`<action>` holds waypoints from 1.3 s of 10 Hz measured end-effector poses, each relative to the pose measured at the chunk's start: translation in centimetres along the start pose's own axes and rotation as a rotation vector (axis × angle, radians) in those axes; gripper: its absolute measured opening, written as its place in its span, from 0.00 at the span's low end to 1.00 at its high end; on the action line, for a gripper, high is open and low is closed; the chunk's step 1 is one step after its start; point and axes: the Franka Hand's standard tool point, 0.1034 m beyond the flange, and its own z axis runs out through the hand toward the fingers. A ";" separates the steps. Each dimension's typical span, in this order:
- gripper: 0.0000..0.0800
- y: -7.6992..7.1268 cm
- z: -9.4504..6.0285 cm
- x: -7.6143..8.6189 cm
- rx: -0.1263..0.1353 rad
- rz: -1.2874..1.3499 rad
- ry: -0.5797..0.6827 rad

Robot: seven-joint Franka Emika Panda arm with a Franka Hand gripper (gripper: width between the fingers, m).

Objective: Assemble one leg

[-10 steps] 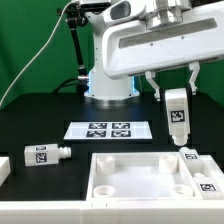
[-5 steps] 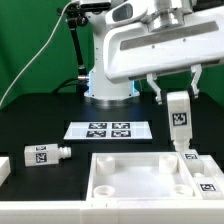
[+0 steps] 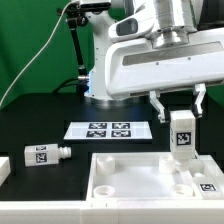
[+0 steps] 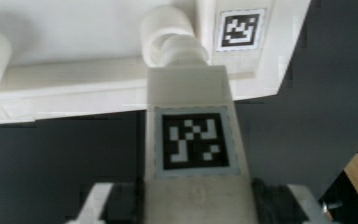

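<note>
My gripper is shut on a white leg with a black-and-white tag, holding it upright over the right end of the big white panel. In the wrist view the held leg fills the middle between the two fingers, its tip over the panel's edge. Another leg lies on its side on the black table at the exterior view's left. A further tagged leg lies at the panel's right edge; it also shows in the wrist view.
The marker board lies flat behind the panel, in front of the robot base. A white part sits at the far left edge. A green backdrop stands behind.
The gripper with the leg has moved down and slightly to the exterior view's right, bringing the leg closer to the panel's right end.
</note>
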 end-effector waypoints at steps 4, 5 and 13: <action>0.35 -0.1 0.9 0.0 0.002 -0.015 -0.005; 0.35 -0.1 1.3 0.1 0.002 -0.022 -0.007; 0.35 0.6 2.5 -0.4 -0.004 -0.015 -0.017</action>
